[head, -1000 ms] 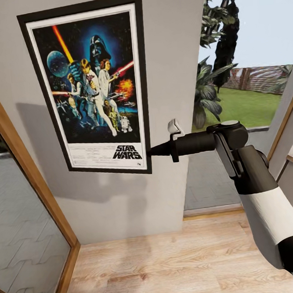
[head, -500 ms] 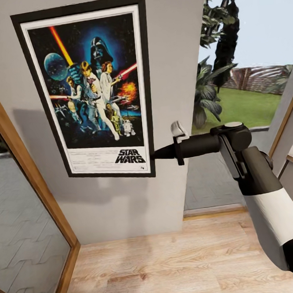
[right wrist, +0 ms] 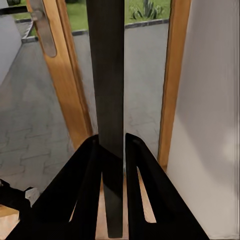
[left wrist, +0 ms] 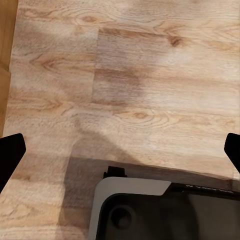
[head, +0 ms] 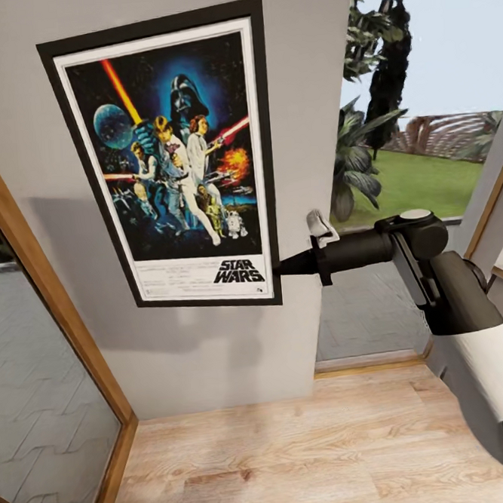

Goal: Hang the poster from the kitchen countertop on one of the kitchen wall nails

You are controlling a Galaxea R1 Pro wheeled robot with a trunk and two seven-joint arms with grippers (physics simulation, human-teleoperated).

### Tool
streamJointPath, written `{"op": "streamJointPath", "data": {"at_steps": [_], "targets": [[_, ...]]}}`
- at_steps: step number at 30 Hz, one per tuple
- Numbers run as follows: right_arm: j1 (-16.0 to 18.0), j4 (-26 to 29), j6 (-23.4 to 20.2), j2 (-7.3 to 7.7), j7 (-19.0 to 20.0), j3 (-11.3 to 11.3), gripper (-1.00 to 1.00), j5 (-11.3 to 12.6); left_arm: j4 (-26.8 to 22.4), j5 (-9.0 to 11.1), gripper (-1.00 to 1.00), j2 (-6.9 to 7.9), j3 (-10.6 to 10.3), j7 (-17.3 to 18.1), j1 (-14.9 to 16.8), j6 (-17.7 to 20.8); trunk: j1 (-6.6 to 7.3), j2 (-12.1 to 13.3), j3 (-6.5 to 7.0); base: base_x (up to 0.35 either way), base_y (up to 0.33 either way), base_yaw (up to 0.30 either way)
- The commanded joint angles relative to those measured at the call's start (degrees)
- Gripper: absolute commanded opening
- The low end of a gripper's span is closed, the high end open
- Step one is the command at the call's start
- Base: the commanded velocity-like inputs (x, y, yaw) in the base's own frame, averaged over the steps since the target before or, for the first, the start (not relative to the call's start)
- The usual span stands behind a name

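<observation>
The head camera looks forward and a little down at a grey wall point(head: 215, 360) from close by, with the wood floor point(head: 313, 458) below. The left wrist camera looks straight down at the same wood floor point(left wrist: 125, 75), quite near. The right wrist camera sits just behind its jaws and looks along them, very close to the poster's black edge point(right wrist: 107, 100) between them. The head view shares that poster point(head: 180, 155).

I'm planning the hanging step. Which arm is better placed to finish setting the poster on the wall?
Right: the right gripper already clamps the poster by its edge against the wall; the left gripper points at the floor.
</observation>
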State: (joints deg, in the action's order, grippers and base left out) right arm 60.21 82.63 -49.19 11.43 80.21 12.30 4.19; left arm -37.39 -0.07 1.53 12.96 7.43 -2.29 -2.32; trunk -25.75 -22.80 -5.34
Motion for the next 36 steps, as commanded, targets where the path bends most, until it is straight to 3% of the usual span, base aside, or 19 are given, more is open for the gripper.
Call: {"op": "streamJointPath", "data": {"at_steps": [1,9,36], "targets": [[0.0,0.0,-0.7,0.32,-0.1,0.1,-1.0,0.5,-0.1,0.0,1.0,-0.03,0.2,0.4,0.0,-0.1,-0.04,-0.1,-0.11,0.0,0.0,0.0],[-0.4,0.0,-0.6,1.46,-0.1,0.1,-1.0,0.6,-0.1,0.0,1.0,-0.03,0.2,0.4,0.0,-0.1,-0.04,-0.1,-0.11,0.0,0.0,0.0],[-0.9,0.0,-0.6,1.49,-0.1,0.0,-1.0,0.5,-0.1,0.0,1.0,-0.03,0.3,0.4,0.0,-0.1,-0.04,-0.1,-0.11,0.0,0.0,0.0]]}}
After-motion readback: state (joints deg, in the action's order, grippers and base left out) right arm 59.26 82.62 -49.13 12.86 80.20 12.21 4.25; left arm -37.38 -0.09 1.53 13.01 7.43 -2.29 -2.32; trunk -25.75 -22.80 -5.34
